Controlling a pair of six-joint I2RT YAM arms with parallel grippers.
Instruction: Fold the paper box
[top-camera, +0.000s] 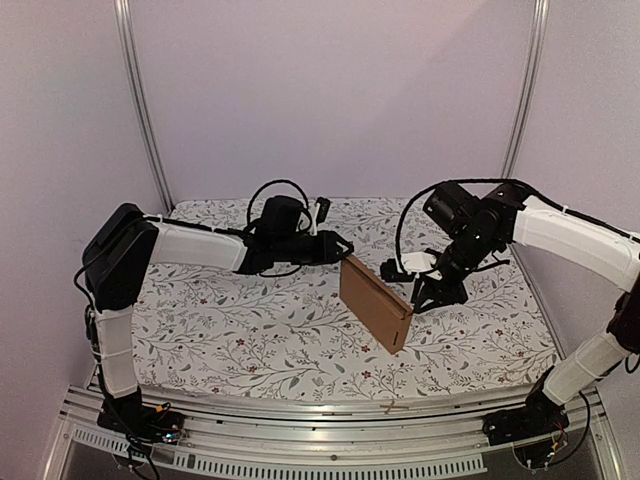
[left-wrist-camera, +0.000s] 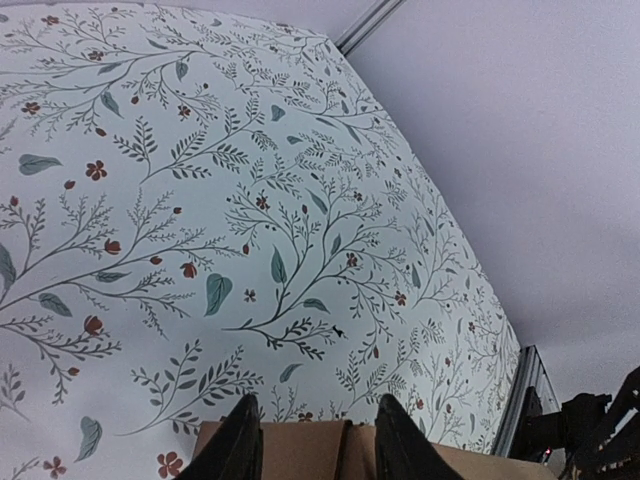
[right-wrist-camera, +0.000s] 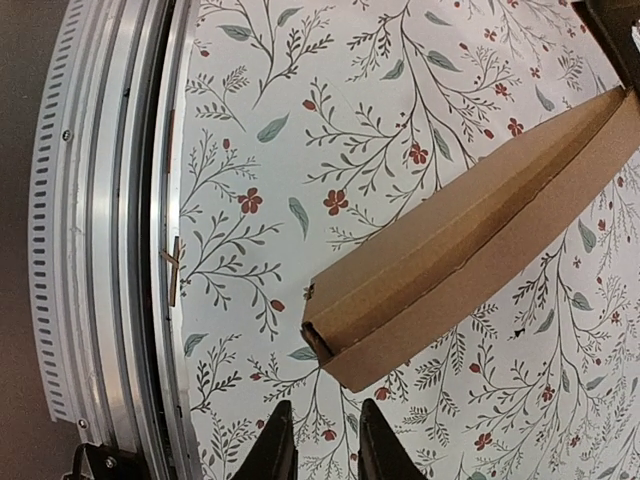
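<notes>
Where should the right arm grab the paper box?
Probably the near end of the top long edge of the paper box, from above, fingers across its thickness: it stands on edge, thin, and the left gripper sits at the far end.

White floral cloth (top-camera: 250, 340) over the counter (top-camera: 480, 345), grey-green sprigs, red blossoms; plain pale walls (top-camera: 330, 90) around; aluminium posts (top-camera: 146, 110) in rear corners; slotted rail (top-camera: 330, 438) along near edge.
</notes>
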